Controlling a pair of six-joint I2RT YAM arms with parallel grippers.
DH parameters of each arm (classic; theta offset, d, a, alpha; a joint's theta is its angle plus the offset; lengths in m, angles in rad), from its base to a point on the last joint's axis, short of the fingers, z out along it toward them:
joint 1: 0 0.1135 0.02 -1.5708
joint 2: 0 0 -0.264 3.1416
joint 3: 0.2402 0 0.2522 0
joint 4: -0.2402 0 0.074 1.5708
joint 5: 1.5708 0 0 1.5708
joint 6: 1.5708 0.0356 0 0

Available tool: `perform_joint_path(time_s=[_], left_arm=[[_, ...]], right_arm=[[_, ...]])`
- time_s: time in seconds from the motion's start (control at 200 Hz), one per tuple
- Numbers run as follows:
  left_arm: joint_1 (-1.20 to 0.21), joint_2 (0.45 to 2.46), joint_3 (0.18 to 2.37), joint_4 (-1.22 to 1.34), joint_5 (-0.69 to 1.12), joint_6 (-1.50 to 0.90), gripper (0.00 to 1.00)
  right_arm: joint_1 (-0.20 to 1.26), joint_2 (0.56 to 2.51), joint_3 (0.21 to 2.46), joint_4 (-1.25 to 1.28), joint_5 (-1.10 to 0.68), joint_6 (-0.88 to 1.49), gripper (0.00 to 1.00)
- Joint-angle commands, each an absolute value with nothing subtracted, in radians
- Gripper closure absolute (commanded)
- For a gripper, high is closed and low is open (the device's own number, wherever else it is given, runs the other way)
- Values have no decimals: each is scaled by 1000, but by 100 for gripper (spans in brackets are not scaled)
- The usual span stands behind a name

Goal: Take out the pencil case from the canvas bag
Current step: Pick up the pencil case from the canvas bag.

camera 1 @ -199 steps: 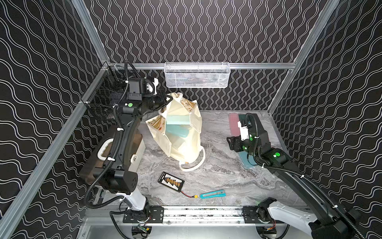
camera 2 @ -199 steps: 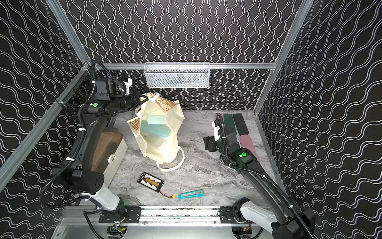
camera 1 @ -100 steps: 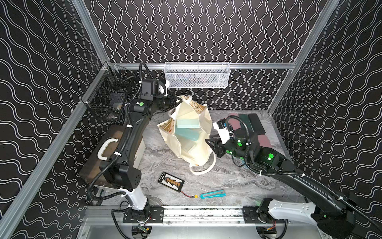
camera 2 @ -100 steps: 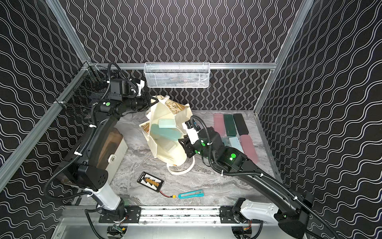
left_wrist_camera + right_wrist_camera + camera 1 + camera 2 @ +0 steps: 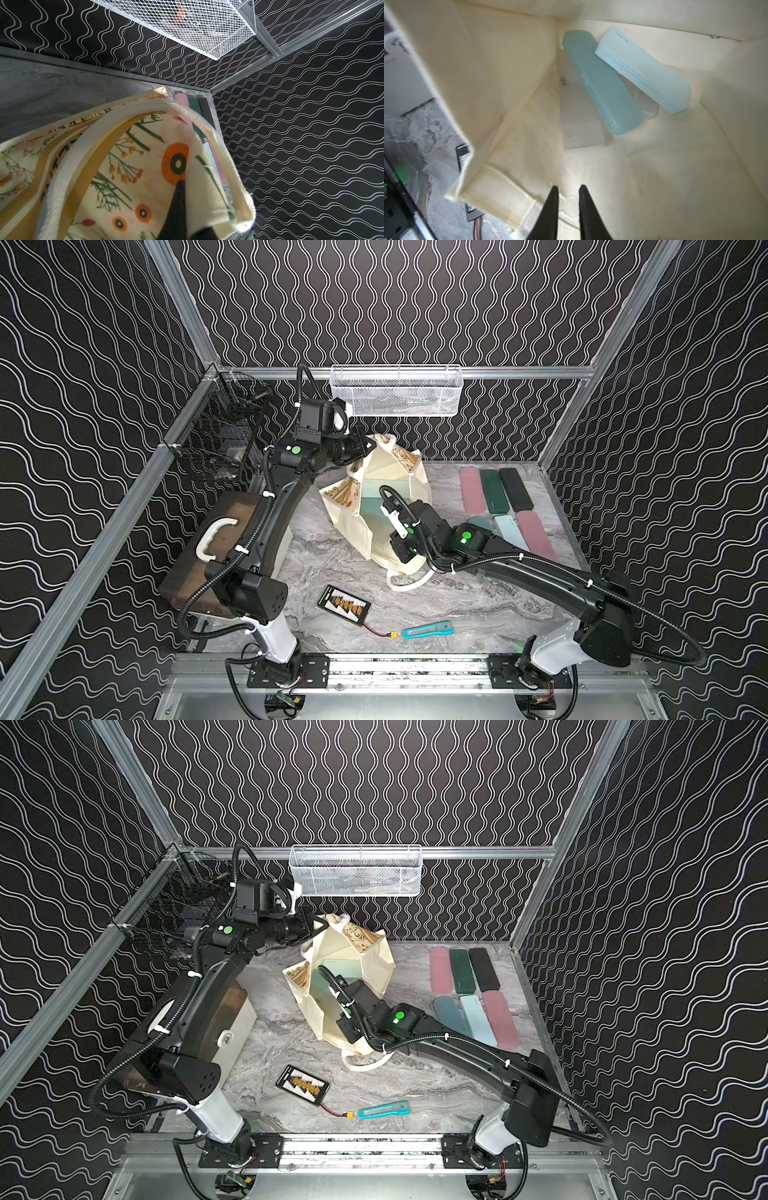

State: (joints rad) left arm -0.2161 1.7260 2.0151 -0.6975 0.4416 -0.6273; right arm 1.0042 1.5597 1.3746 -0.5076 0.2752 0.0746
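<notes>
2 pencil cases lie on a frosted white one [image 5: 579,116] at the bottom of the canvas bag [image 5: 353,531]. The translucent teal pencil case [image 5: 602,83] and the pale blue pencil case [image 5: 643,70] lie side by side, touching near one end. Their long axes are nearly parallel and slant across the line of the right gripper [image 5: 568,193]. That gripper is inside the bag's mouth, well short of both cases, its jaws narrowly apart with nothing between them. The left gripper [image 5: 365,446] is clamped on the bag's rim beside a handle, and the mouth gapes upward in both top views. On the marble table [image 5: 478,605], 6 other pencil cases [image 5: 492,491] lie in 2 rows near the bag, and a teal utility knife [image 5: 428,630] lies at the front.
</notes>
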Motion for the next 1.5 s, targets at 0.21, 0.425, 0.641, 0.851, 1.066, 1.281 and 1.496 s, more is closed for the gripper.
perform_joint_path(time_s=[0.21,0.425,0.641,0.851,1.066,1.281,1.496], left_arm=[[-220,1674,2010,-586,514,-633,100],[-220,1644,1974,-556,561,-631,100],[-220,1624,1942,-535,641,-603,100],[-220,1599,1877,-483,704,-580,100],[-221,1574,1817,-434,711,-570,100],[-221,1580,1823,-458,695,-548,100],[-220,1584,1828,-446,704,-561,100]], right_arm=[[983,1692,1405,-558,359,191,83],[952,1777,1480,-619,378,254,83],[901,1813,1528,-670,392,362,71],[851,1805,1506,-656,333,446,51],[815,1769,1449,-624,242,513,27],[784,1731,1380,-594,163,593,19],[734,1735,1322,-523,31,672,17]])
